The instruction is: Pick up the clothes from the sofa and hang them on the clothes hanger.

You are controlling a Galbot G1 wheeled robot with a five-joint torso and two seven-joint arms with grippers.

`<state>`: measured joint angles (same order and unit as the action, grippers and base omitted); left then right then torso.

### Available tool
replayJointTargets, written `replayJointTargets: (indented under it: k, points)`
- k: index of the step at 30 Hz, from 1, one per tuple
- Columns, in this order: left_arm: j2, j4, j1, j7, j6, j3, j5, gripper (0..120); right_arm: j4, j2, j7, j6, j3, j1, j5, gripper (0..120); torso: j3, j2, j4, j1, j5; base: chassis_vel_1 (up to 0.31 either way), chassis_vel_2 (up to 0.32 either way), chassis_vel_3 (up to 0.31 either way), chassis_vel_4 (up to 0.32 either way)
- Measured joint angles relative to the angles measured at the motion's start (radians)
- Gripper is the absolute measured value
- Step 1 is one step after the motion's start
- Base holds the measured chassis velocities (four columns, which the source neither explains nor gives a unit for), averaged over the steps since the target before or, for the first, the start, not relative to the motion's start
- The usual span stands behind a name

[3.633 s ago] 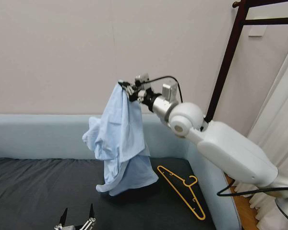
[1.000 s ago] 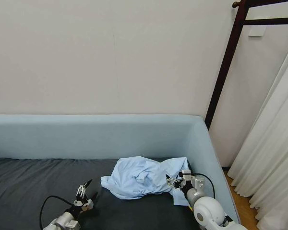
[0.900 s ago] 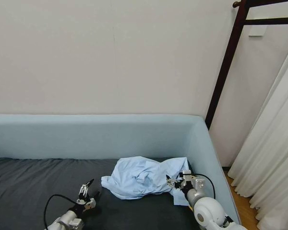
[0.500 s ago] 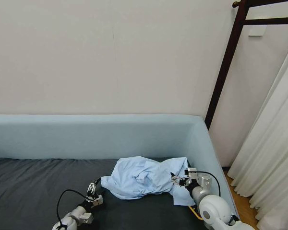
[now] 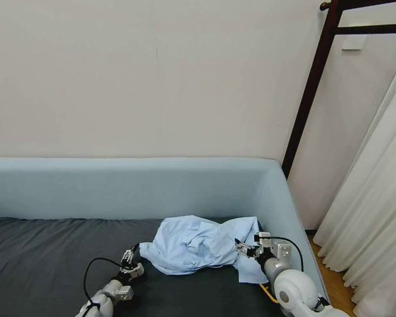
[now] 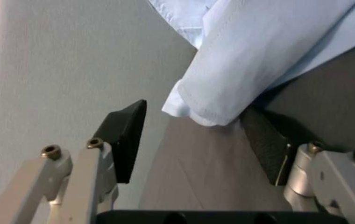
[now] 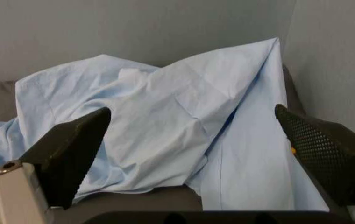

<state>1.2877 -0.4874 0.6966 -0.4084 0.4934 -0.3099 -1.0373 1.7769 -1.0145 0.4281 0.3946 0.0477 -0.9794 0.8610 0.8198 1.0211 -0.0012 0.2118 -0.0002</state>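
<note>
Here, on the sofa (image 5: 185, 185), a crumpled pale blue shirt (image 5: 195, 243) lies at the right end of the dark seat, close to the armrest (image 5: 277, 211). The left gripper (image 6: 193, 135) is spread open with the shirt's hemmed corner between its fingers (image 6: 127, 135). The right gripper (image 7: 191, 112), also wide open, faces the opposite side. A sound pickup probably means closing on a full fold of cloth, not only the tip, and raising both sides evenly. The shirt looks thin, soft and heavily creased, with stitched edges.
</note>
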Motion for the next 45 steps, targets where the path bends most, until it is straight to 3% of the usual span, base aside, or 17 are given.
replayJointTargets:
  k: [8,19,26,32,36,37,41,42,45]
  points:
    - [0.009,-0.005,0.006,0.002,0.004,0.011,0.007,45,0.016,0.003,0.005,0.000,0.000,-0.004,0.009,100,0.000,0.000,0.0000,0.000,-0.0001,0.000,0.000,0.000,0.000]
    - [0.020,-0.002,-0.003,0.005,-0.005,0.012,0.032,1,0.036,0.006,0.015,0.002,0.001,-0.013,0.025,100,0.000,0.000,0.0000,0.000,-0.0001,0.000,0.000,0.000,0.000]
    - [-0.019,-0.117,0.053,-0.005,-0.007,0.051,0.107,0,0.044,0.007,0.015,0.002,0.002,-0.027,0.010,100,0.000,0.000,-0.0001,0.000,0.0001,0.000,0.000,0.000,0.000]
    - [-0.091,-0.295,0.154,-0.006,0.000,0.082,0.207,0,0.046,0.003,0.008,0.001,0.002,-0.038,-0.018,100,0.000,0.000,0.0002,0.000,-0.0002,0.000,0.000,0.000,0.000]
    - [-0.194,-0.545,0.250,0.052,-0.049,0.152,0.431,0,0.058,0.007,-0.024,-0.032,-0.001,-0.070,-0.118,100,0.000,0.000,0.0004,0.000,-0.0006,0.000,0.000,0.000,0.000]
    - [-0.194,-0.545,0.250,0.052,-0.049,0.152,0.431,0,0.058,0.007,-0.024,-0.032,-0.001,-0.070,-0.118,100,0.000,0.000,0.0004,0.000,-0.0006,0.000,0.000,0.000,0.000]
    - [-0.349,-0.860,0.324,0.151,-0.180,0.276,0.808,0,0.067,0.019,-0.099,-0.101,-0.008,-0.129,-0.280,100,0.000,0.000,0.0007,0.000,-0.0001,0.000,0.000,0.000,0.000]
    - [-0.349,-0.860,0.324,0.151,-0.180,0.276,0.808,0,0.067,0.019,-0.099,-0.101,-0.008,-0.129,-0.280,100,0.000,0.000,0.0007,0.000,-0.0001,0.000,0.000,0.000,0.000]
    - [-0.437,-1.079,0.338,0.199,-0.300,0.326,1.026,0,0.081,0.025,-0.171,-0.176,-0.016,-0.196,-0.445,100,0.000,0.000,-0.0001,0.000,0.0005,0.000,0.000,0.000,0.000]
